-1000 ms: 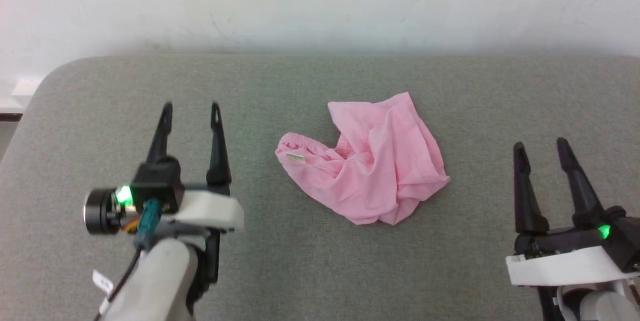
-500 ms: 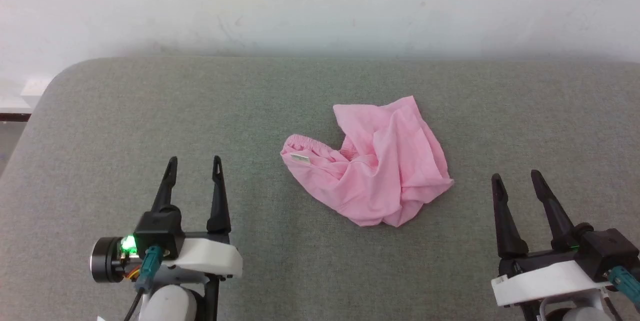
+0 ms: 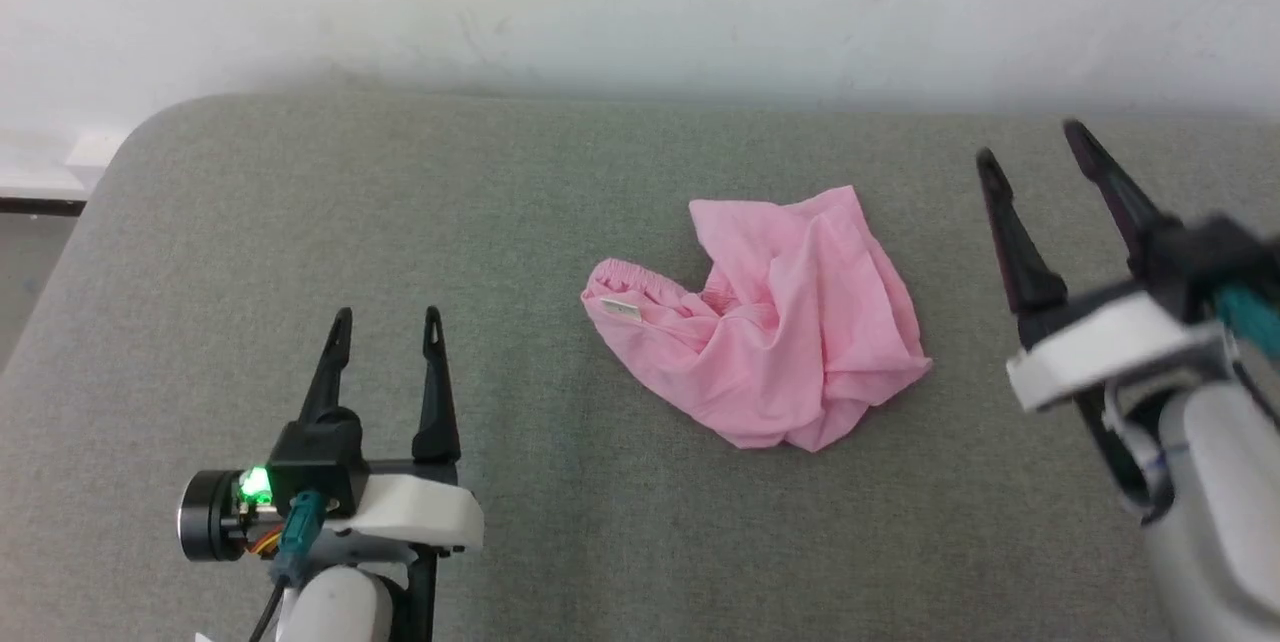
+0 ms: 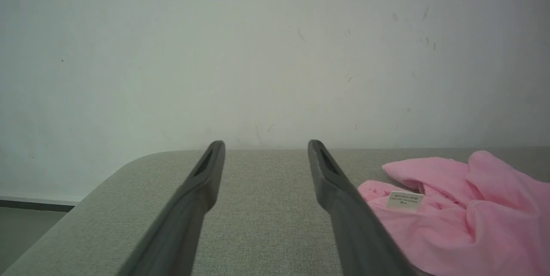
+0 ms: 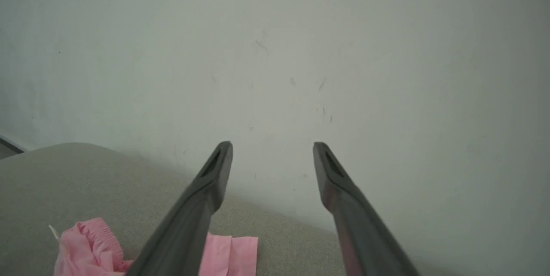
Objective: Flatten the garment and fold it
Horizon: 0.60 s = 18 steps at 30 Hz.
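As I look across the grey surface [image 3: 300, 222], the garment [image 3: 790, 332] lies crumpled near its middle, nothing touching it. Left tool [image 3: 387, 314] hovers low to its left, fingers spread, empty; right tool [image 3: 1030, 142] sits high off its right side, spread too, holding nothing. I'd pinch the gathered waistband [image 3: 640, 284] beside the white label [image 3: 620, 309], take the opposite hem [image 3: 880, 387], and draw apart gently, no snatching at thin cloth.
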{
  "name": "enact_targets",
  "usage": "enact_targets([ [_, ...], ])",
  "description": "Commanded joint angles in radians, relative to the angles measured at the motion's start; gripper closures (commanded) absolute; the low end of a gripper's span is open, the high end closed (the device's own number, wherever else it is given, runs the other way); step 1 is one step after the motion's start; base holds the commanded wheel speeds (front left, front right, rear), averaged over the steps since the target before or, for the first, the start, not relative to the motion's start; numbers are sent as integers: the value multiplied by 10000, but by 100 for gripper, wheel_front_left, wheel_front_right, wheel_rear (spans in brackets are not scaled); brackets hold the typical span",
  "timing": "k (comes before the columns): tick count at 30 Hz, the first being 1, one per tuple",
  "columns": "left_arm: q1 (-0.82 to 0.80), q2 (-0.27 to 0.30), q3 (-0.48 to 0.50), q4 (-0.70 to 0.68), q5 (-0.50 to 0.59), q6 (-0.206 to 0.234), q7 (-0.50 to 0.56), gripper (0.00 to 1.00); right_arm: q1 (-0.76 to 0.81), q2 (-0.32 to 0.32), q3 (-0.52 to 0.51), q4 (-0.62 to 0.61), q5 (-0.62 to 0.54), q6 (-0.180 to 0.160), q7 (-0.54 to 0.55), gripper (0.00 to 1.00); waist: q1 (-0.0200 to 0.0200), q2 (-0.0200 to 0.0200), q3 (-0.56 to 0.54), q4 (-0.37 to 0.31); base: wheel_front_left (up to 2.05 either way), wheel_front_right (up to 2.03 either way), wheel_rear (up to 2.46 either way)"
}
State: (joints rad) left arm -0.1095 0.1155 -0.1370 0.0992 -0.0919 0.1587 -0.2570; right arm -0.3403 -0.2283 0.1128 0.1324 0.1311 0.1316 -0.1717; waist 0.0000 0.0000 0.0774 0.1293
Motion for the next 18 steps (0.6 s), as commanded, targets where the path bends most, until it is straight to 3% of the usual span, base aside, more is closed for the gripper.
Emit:
enact_targets([
  [1, -28, -82, 62, -17, 116, -64, -47, 0, -452, -292, 315, 189, 309, -9, 402, 0, 0, 0, 112, 72, 0, 0, 0],
  [10, -339, -379, 247, -124, 240, -181, -47, 0, -3486, -3518, 4547, 1063, 4009, -9, 5325, 0, 0, 0, 823, 455, 0, 0, 0],
  [14, -528, -502, 223, -172, 217, -211, -47, 0, -4571, -4172, 5940, 1512, 5436, -9, 7140, 0, 0, 0, 1214, 707, 0, 0, 0],
  [18, -800, -589, 116, -192, 142, -221, -47, 0, -5524, -4480, 7222, 2176, 5767, -9, 8284, 0, 0, 0, 1695, 1022, 0, 0, 0],
])
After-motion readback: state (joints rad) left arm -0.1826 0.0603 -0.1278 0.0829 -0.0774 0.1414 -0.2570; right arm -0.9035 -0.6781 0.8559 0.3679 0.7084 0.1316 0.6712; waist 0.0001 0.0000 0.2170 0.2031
